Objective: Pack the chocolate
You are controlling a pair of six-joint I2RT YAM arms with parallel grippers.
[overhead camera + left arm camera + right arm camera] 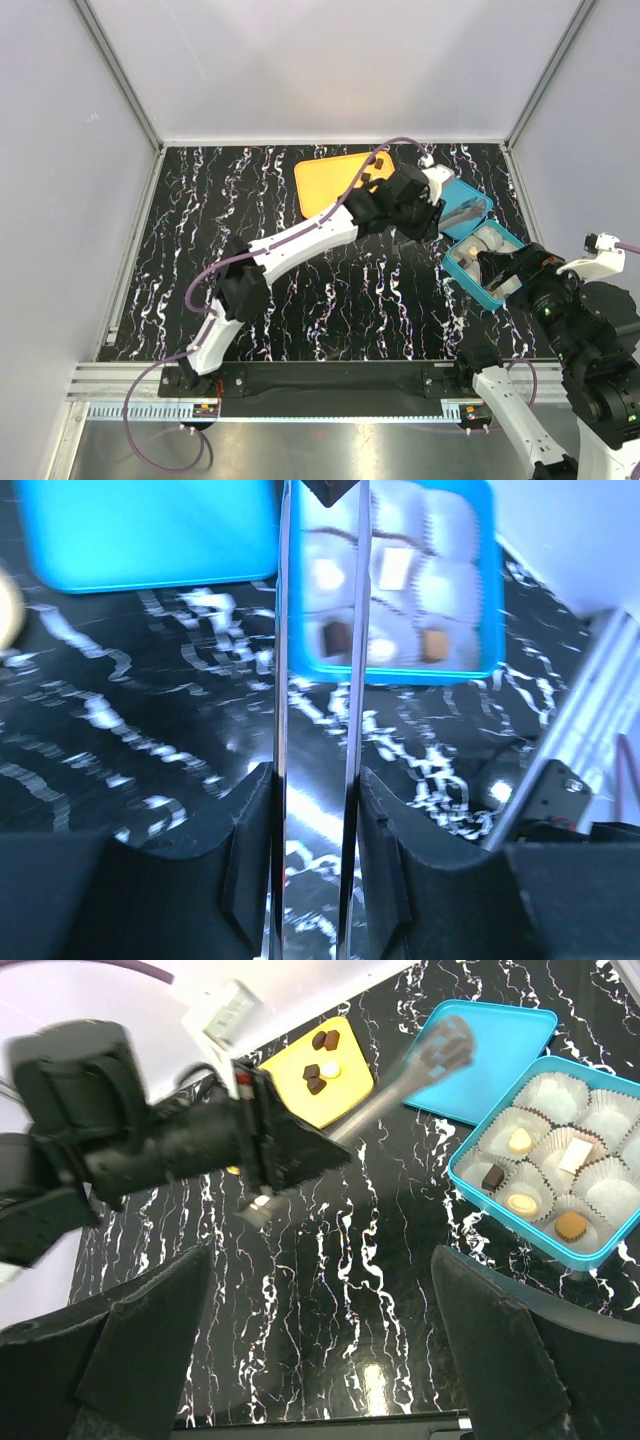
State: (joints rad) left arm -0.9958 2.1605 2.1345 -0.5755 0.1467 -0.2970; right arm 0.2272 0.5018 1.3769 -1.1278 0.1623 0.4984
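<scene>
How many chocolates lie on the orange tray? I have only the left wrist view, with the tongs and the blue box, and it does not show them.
Observer: Five chocolates lie on the tray: four dark, one pale.
Operator: Thank you. And where is the right gripper?
Observer: The right gripper hangs open and empty, close to the box.
Operator: Is it touching the tongs?
Observer: No. In the top view there is a clear gap between it and the tongs.
</scene>
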